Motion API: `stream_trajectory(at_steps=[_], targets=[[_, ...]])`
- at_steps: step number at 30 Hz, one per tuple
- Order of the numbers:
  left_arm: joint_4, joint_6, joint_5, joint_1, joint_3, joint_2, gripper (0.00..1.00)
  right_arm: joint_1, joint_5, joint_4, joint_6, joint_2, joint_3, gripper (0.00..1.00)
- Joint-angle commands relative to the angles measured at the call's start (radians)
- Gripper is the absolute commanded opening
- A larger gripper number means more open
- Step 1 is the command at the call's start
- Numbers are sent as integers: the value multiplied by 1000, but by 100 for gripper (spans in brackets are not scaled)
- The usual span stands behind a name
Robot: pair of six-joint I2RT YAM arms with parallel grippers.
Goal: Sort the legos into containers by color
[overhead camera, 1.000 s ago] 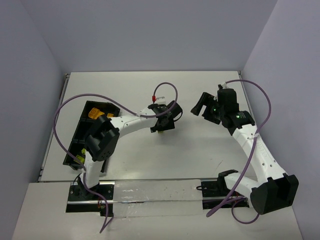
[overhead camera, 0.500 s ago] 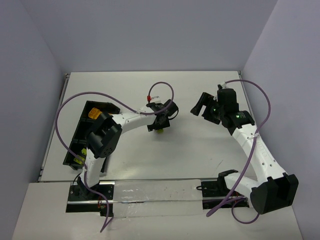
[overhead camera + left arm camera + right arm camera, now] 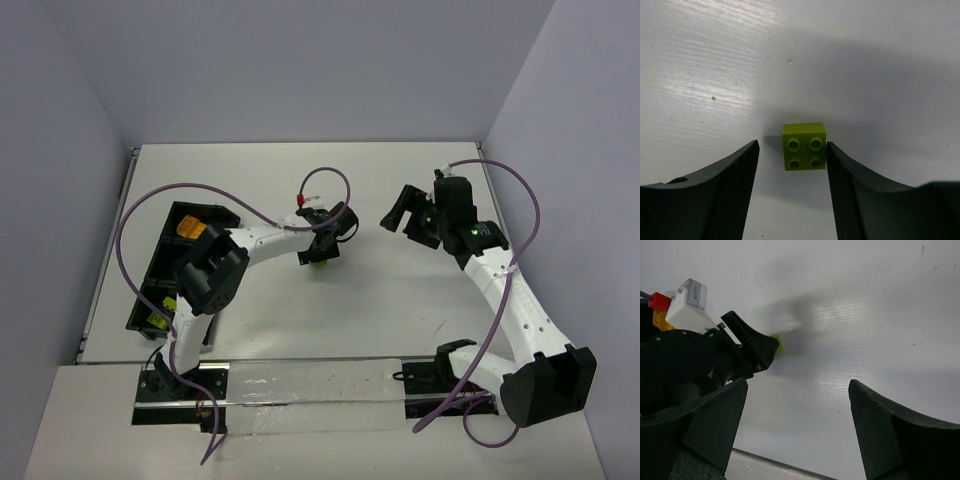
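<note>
While the black tray (image 3: pixel 152 265) of containers sits at the near left (an orange lego (image 3: pixel 186 229) shows in its far compartment), the step in hand is the pickup of a lime-green lego (image 3: pixel 804 146) at mid-worktop (image 3: pixel 865 60). The left claw (image 3: pixel 792 147) straddles it, jaws apart, not yet gripping. Next, judged: close squarely, lift, carry to the tray. Farther right, the right claw (image 3: pixel 797 385) hangs wide open, holding nothing.
</note>
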Motion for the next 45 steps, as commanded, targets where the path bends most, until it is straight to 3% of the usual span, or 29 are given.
stream_trajectory(at_steps=[1, 8, 14, 18, 22, 27, 35, 40, 45], targets=[[11, -3, -7, -15, 16, 17, 60, -4, -4, 14, -7, 2, 14, 89], [-18, -11, -38, -28, 23, 22, 48, -3, -5, 16, -5, -1, 14, 89], [-56, -25, -88, -27, 2, -31, 23, -4, -7, 18, -5, -3, 12, 89], [-71, -45, -134, -8, -102, -175, 2, -4, -9, 21, -8, -6, 9, 89], [-129, -95, -143, 31, -241, -346, 0, -4, -12, 23, -11, -7, 6, 89], [-237, -232, -120, 159, -486, -596, 0, -4, -17, 29, -10, -10, 3, 89], [-408, -404, -143, 408, -651, -917, 0, -4, -42, 46, -4, 3, 2, 89], [-456, -428, -144, 529, -713, -1032, 0, -3, -54, 55, 3, 6, 2, 89], [-467, -419, -145, 578, -746, -1063, 0, -4, -55, 58, 2, 9, 4, 89]])
